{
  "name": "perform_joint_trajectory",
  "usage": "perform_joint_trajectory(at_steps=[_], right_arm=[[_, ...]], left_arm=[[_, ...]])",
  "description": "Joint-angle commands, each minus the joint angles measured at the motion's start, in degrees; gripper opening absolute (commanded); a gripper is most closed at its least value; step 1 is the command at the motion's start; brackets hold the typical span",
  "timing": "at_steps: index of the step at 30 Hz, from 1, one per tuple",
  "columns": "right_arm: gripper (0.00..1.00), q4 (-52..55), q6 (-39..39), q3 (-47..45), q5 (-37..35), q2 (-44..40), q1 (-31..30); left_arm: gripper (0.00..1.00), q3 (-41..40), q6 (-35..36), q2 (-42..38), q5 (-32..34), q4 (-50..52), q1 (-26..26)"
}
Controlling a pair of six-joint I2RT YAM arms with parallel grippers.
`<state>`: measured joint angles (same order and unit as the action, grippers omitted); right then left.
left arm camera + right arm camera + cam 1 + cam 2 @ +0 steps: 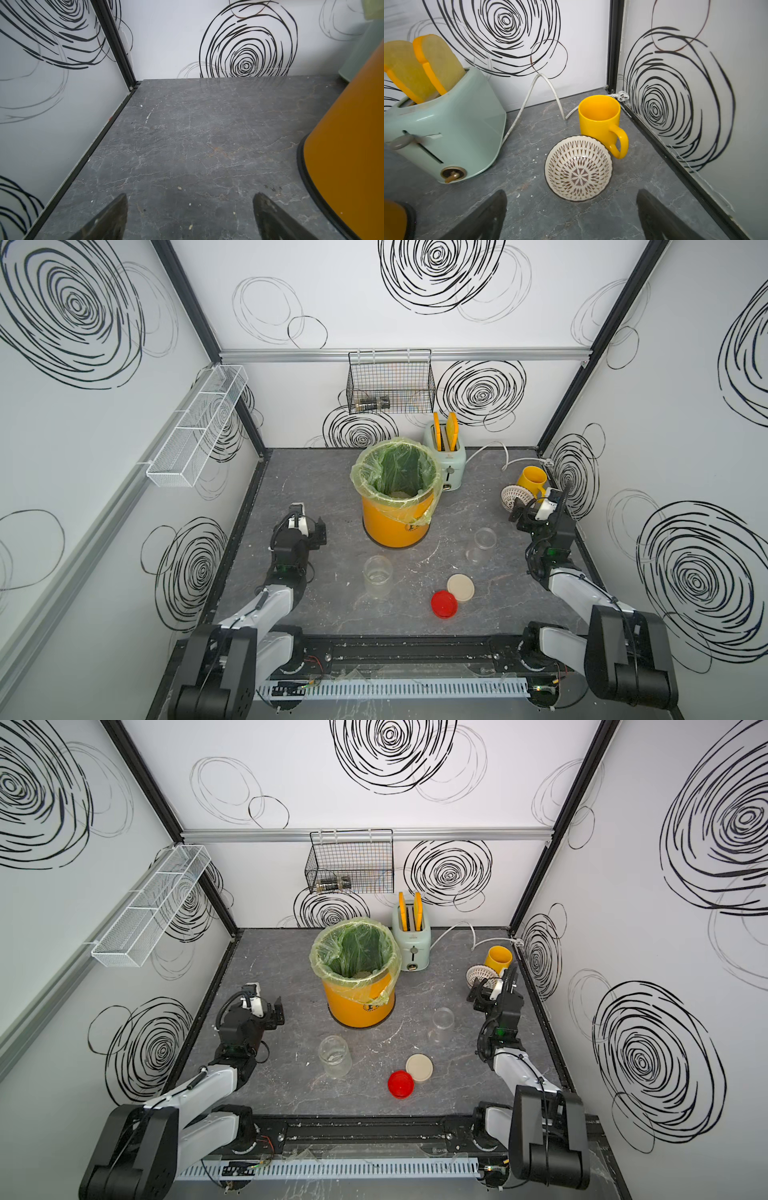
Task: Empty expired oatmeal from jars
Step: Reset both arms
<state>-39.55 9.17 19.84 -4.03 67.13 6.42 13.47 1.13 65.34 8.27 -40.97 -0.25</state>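
Clear jars (377, 576) lidless, apart from L pincer (190, 195), R pincer (571, 191); both wide open, empty.

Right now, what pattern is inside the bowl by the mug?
The bowl has brown radial motifs on cream, clearest in the right wrist view.

Left gripper (190, 195) jaws spread wide; right gripper (572, 191) likewise; arms bent, well apart.
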Motion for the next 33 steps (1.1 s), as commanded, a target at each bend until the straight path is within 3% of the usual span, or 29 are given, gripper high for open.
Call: perform_joint_trajectory(at_steps=[1, 7, 10, 11, 15, 17, 19, 22, 24, 29, 33], right_arm=[[0.98, -7.0, -1.6, -1.1, -0.7, 1.4, 0.2], [0.98, -13.7, -3.0, -2.6, -1.0, 3.7, 0.2], [0.98, -5.7, -1.0, -0.7, 2.5, 2.4, 0.8], [0.98, -5.6, -1.7, -1.9, 0.9, 1.1, -0.6], [0.98, -8.6, -0.2, -4.2, -4.0, 1.2, -2.2], [0.98, -10.9, 1.4, -3.9, -2.4, 3.7, -1.5], [0.98, -16.3, 1.5, -6.0, -2.0, 6.9, -1.7], [0.98, -23.9, 2.1, -8.0, -7.4, 11.5, -2.5], [0.98, -17.7, 3.1, -5.5, -7.7, 11.2, -2.9], [0.98, -20.4, -0.3, -5.5, -7.8, 13.1, -5.5], [0.98, -16.1, -2.2, -1.4, -8.8, 16.4, -7.2]], left_arm=[[0.96, -0.6, 2.2, 4.4, -9.3, -15.4, 2.1], [0.96, 3.7, 3.1, 10.0, -9.0, -12.1, 1.4], [0.96, 4.3, 4.4, 10.4, -7.5, -11.1, -0.3], [0.96, 3.5, 4.5, 9.8, -7.9, -11.7, -0.7], [0.96, -1.0, 0.7, 7.9, -6.7, -21.6, -3.6], [0.96, 0.4, 1.6, 10.3, -6.6, -20.7, -4.5], [0.96, -2.0, 1.6, 13.1, -6.4, -27.8, -4.7], [0.96, -3.7, 0.5, 17.0, -7.2, -34.4, -3.6], [0.96, -3.6, -0.3, 18.2, -7.7, -35.6, -2.8], [0.96, -1.6, -1.9, 18.9, -11.3, -32.8, -0.3], [0.96, -1.4, -1.9, 19.0, -11.3, -32.5, -0.3]])
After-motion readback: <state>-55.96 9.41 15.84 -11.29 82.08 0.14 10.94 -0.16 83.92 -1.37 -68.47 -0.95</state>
